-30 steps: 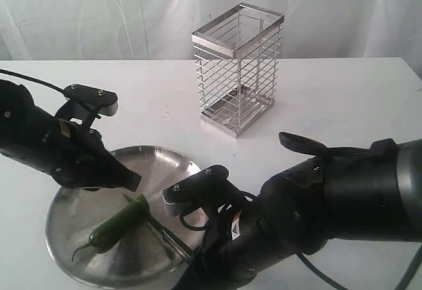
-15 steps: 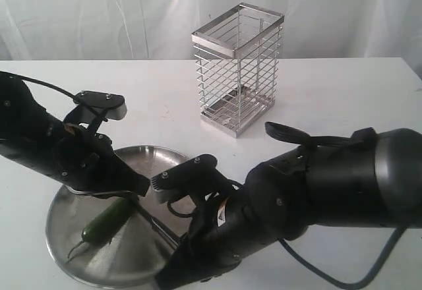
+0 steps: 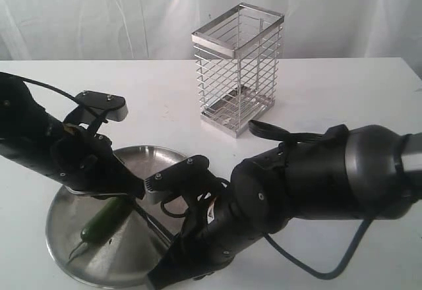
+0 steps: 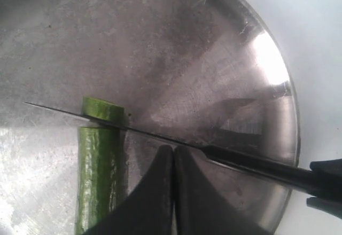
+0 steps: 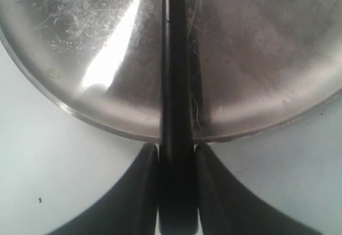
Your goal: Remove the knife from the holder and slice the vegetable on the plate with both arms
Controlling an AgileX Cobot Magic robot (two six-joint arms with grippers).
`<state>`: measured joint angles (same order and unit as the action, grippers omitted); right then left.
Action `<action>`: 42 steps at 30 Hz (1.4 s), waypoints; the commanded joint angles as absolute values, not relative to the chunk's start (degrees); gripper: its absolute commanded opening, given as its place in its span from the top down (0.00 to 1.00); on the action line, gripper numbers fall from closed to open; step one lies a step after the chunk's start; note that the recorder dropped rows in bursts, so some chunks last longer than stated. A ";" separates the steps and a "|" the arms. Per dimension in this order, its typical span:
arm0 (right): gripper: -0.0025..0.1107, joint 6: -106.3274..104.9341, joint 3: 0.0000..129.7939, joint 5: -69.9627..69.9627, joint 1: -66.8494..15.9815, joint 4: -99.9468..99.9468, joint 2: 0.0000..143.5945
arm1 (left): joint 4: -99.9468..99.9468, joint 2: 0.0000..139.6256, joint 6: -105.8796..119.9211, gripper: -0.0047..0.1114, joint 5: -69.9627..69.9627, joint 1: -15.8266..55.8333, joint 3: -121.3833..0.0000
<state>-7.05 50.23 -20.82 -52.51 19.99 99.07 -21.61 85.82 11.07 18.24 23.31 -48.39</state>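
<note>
The knife (image 4: 176, 142) lies low across the plate (image 3: 135, 260). In the exterior view its long axis runs on a diagonal, with the handle at the plate's near right rim and the tip pointing up and left toward the left arm. From the left wrist view the blade shows as a thin dark line, so it stands on edge. It crosses the vegetable (image 4: 99, 176) roughly at right angles close to one end, and a short green stub shows on the far side of the blade. I cannot tell whether that stub is cut free.

The vegetable lies flat on the plate. In the exterior view its thin stem tail is toward the lower left and the end under the blade toward the upper right.

The right gripper (image 5: 174, 150) is clamped on the black handle, one finger on each side, just outside the plate's rim. The left gripper (image 4: 173, 150) has its fingers pressed together with nothing between them. Its tips are just beside the blade and one finger runs alongside the vegetable; whether they touch is unclear.

The vegetable is dark green and glossy, with a pale cut face. The holder (image 3: 237, 69) stands upright on the white table (image 3: 330, 92), well behind the plate.
</note>
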 commanded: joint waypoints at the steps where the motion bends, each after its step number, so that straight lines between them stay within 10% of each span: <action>1: 0.98 -8.00 50.79 -21.21 -52.62 19.51 99.04 | -22.34 85.45 11.65 0.96 18.72 23.56 -48.03; 19: 0.98 -8.00 50.79 -21.81 -52.62 19.51 99.04 | -19.37 90.34 14.31 0.96 16.00 23.00 -48.03; 42: 0.98 -8.81 50.79 -22.23 -52.62 19.51 99.04 | -54.43 92.98 54.22 0.96 29.83 2.32 -50.10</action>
<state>-8.00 50.71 -21.86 -52.51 19.99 99.20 -53.00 92.00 53.23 27.91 2.80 -49.86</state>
